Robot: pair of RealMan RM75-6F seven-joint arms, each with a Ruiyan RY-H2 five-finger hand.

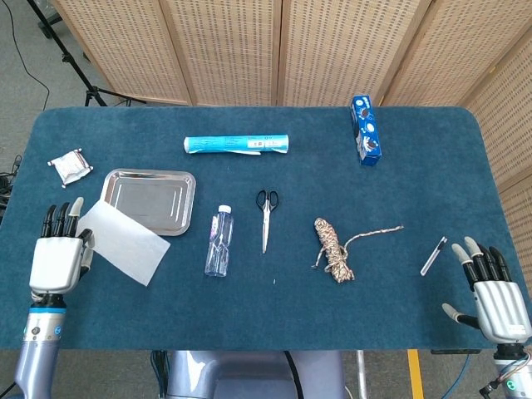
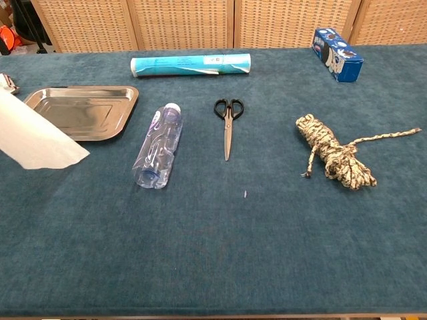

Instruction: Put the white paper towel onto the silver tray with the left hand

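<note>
White paper towel (image 1: 123, 238) hangs lifted off the counter (image 1: 274, 324), held at its left edge by the left robot hand (image 1: 56, 258), which pinches it w/ the fingers pointing away from the robot. The sheet's long axis runs diagonally, from its upper-left corner near the hand down to the lower-right corner. Its upper edge already overlaps the near-left corner of the silver tray (image 1: 162, 195) in the head view; in the chest view the sheet stands tilted up in front of that corner, so I can't tell if it touches the metal.

Key relation: the tray lies up and to the right of the left robot hand, past the towel — so the carry, as I judge it, goes further that way until the sheet sits over the tray's middle, then the pinch opens. Most of the towel is still outside the tray, so the placing isn't done.

Right robot hand (image 1: 490, 295) rests at the far right of the counter, well apart from the tray, fingers spread, holding nothing; the left is by far the nearer.

Just right of the tray lies a plastic bottle (image 1: 219, 241), then scissors (image 1: 266, 218) — neither in the towel's path.
</note>
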